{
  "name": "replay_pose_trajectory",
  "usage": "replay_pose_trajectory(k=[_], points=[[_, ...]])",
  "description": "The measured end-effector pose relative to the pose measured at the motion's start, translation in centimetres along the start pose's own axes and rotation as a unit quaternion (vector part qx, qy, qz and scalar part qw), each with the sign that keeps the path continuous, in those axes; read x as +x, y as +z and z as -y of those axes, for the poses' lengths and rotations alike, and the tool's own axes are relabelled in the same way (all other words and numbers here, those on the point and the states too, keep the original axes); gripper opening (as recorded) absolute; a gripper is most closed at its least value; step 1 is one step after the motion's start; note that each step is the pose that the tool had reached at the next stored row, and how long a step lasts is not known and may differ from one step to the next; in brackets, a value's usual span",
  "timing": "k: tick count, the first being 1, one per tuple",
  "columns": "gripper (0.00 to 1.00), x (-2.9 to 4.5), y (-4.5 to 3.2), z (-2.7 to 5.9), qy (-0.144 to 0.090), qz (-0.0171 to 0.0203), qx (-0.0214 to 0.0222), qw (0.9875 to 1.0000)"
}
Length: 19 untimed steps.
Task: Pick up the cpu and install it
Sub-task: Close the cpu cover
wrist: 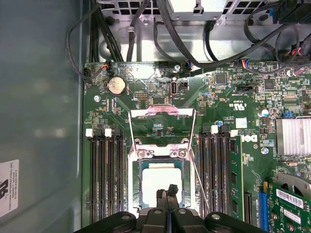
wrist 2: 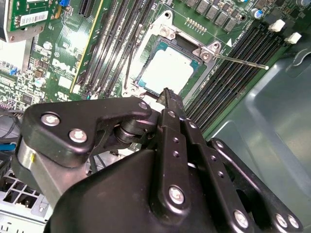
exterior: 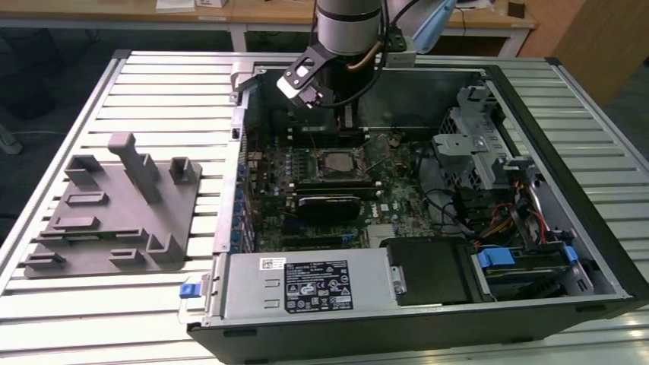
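The cpu [wrist: 156,180] lies flat in the motherboard socket, its silvery top showing in both wrist views [wrist 2: 168,73]. In the exterior view it is a small pale square [exterior: 335,162] in the middle of the open computer case [exterior: 568,106]. The socket's metal load plate [wrist: 161,114] stands flipped open and the thin lever [wrist: 199,182] lies beside the socket. My gripper [wrist: 167,191] hangs just above the cpu's edge with its two black fingers pressed together and nothing between them. The exterior view has the gripper [exterior: 343,122] low inside the case, near the far wall.
A grey fixture tray [exterior: 112,213] with upright blocks lies on the slatted table at the exterior view's left. Inside the case are the power supply [exterior: 304,285], a drive cage [exterior: 476,144], cable bundles [wrist: 194,43], memory slots [wrist: 104,179] and an expansion card [wrist: 291,194].
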<state>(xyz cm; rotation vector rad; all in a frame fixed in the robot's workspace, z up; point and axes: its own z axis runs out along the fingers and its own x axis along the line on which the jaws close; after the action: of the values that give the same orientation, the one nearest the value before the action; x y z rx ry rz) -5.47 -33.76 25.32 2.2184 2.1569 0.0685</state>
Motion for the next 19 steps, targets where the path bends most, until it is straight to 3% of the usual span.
replay_pose_trajectory(k=[11, 19], points=[[0.11, 0.04, 0.07, -1.18, 0.0, 0.0, 0.0001, 1.0], [0.11, 0.11, 0.24, -3.7, 0.0, 0.0, 0.0012, 1.0]])
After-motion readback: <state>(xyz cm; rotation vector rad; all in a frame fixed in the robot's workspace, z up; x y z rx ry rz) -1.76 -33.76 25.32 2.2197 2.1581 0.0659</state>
